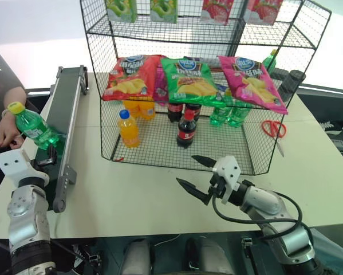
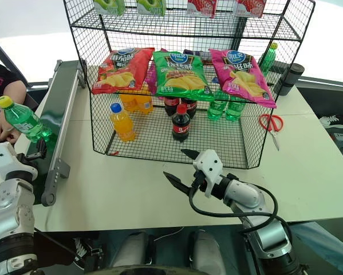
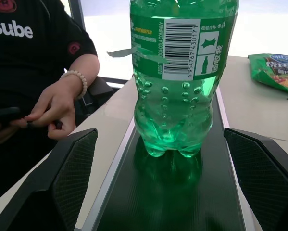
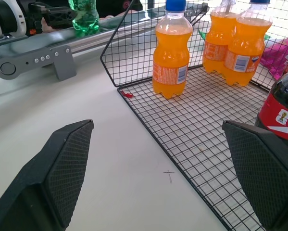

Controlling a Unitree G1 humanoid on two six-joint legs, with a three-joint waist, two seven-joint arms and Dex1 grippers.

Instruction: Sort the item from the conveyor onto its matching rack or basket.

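The item, a clear-green soda bottle (image 1: 35,127) with a yellow cap, stands on the dark-green conveyor (image 1: 69,109) about midway along it. My left gripper (image 1: 47,158) is level and open just in front of the bottle's base. In the left wrist view the bottle (image 3: 180,86) stands ahead of and between the two spread fingers (image 3: 67,178), untouched. My right gripper (image 1: 194,175) hovers open and empty over the table, in front of the black wire rack (image 1: 240,150).
The rack's floor holds orange bottles (image 1: 128,129), cola bottles (image 1: 186,130) and green bottles (image 1: 228,112), with chip bags (image 1: 188,80) on the tier above. Red scissors (image 1: 273,128) lie right of the rack. A person's hand (image 1: 8,130) rests left of the conveyor.
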